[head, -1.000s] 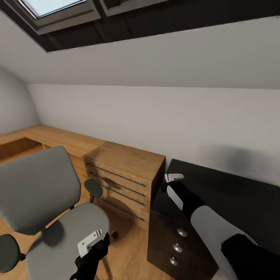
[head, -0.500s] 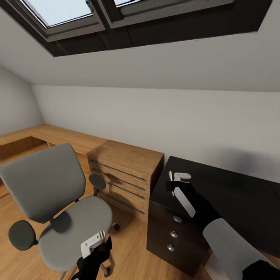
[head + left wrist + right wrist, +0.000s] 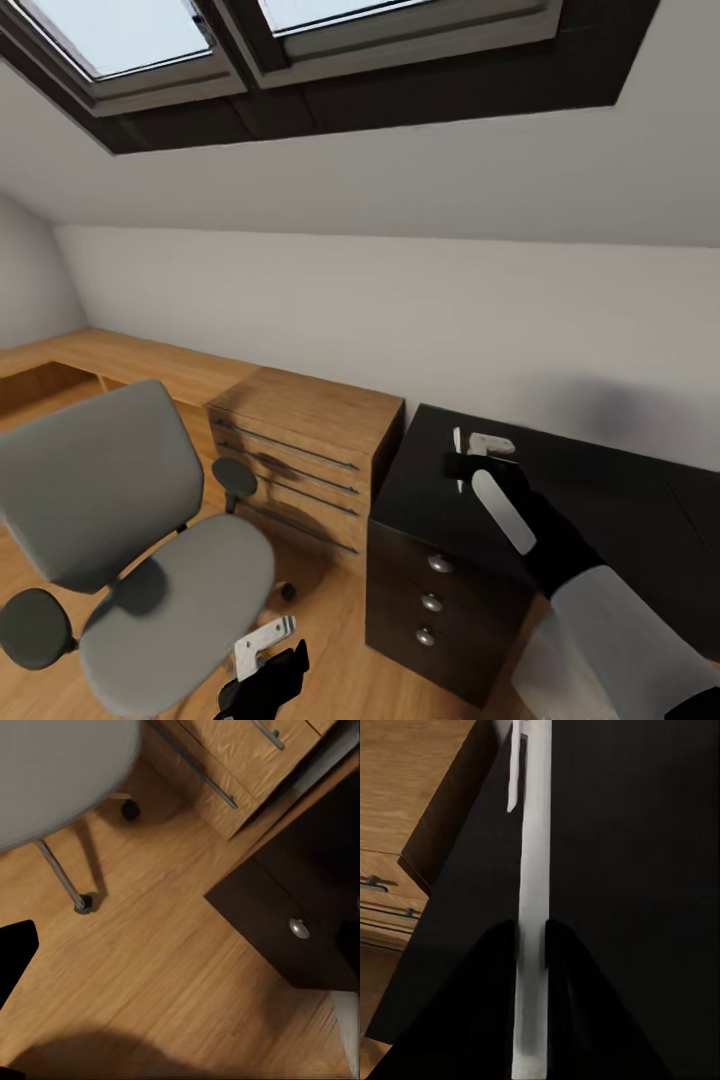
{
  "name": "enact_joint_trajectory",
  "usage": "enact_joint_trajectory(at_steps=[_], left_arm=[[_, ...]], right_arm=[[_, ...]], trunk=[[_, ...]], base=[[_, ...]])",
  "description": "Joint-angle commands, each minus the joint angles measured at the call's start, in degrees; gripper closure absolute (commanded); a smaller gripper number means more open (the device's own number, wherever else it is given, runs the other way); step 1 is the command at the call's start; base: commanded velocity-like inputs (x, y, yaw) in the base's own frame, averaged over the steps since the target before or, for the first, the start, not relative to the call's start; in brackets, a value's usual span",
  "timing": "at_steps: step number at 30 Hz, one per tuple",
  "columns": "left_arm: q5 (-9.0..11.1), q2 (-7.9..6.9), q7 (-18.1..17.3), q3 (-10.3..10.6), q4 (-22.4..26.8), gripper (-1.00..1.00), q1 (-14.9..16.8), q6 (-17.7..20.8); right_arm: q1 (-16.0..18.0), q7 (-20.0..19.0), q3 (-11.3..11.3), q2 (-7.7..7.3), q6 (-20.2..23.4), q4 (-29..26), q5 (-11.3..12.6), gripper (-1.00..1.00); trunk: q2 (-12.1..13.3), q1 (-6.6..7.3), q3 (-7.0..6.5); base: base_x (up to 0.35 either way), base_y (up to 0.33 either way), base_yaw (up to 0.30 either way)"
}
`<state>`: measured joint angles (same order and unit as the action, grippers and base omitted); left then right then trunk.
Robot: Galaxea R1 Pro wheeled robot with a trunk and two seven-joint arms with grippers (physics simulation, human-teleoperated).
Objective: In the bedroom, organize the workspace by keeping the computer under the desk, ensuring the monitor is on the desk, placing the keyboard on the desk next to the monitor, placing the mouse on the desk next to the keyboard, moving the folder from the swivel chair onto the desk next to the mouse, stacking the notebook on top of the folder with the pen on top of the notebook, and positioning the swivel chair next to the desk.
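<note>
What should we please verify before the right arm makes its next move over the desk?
1. Grip: ok. The right gripper pinches the pen.
2. Pen over the desk: ok, the black top lies beneath it.
3. Pen placement: not yet, it is still in the right gripper.
4. Left gripper free: ok. It hangs low over the floor.
5. Swivel chair beside the desk: not ok. It stands before the wooden cabinet.

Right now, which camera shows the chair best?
The head view: the chair shows its back, seat and both armrests there. The left wrist view catches a corner of the seat, one spoke and two casters.
</note>
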<state>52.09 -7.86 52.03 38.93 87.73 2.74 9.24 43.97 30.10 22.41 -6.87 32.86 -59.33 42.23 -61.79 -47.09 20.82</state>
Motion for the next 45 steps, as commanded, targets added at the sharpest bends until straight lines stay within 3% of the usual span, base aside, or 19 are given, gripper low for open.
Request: enact_joint_trajectory(at_steps=[1,14,23,30,37,45], left_arm=[[0.1,-0.02,0.4,0.1,0.1,-1.00,0.1,0.3],[0.1,0.04,0.4,0.1,-0.1,-1.00,0.1,0.3],[0.3,0.45,0.5,0.3,-1.3,-1.00,0.1,0.1],[0.2,0.20,0.5,0.3,-7.7,-1.00,0.1,-0.8],[0.2,0.06,0.1,0.6,-17.3,-1.00,0.1,-8.3],[0.1,0.04,-1.0,1.8,-25.2,-1.00,0.1,-11.4]], right_arm=[[-0.1,0.8,0.2,-0.26,0.0,-0.5,1.0,1.00],[-0.4,3.8,0.3,-0.50,-0.1,-1.3,1.6,1.00],[-0.4,4.1,0.3,-0.51,-0.2,-1.3,1.6,1.00],[-0.4,4.1,0.3,-0.51,-0.2,-1.2,1.6,1.00],[-0.4,4.2,0.3,-0.51,-0.3,-1.2,1.6,1.00],[-0.5,4.5,0.2,-0.54,-0.3,-1.2,1.6,1.00]], trunk=[[0.4,0.22,-0.14],[5.6,3.07,-2.57],[9.2,5.05,-4.19],[12.0,6.59,-5.45],[14.8,8.13,-6.70],[18.0,9.88,-8.14]], base=[[0.000,0.000,-0.268],[0.000,0.000,-0.272],[0.000,0.000,-0.054],[0.000,0.000,-0.003],[0.000,0.000,0.000],[0.000,0.000,-0.101]])
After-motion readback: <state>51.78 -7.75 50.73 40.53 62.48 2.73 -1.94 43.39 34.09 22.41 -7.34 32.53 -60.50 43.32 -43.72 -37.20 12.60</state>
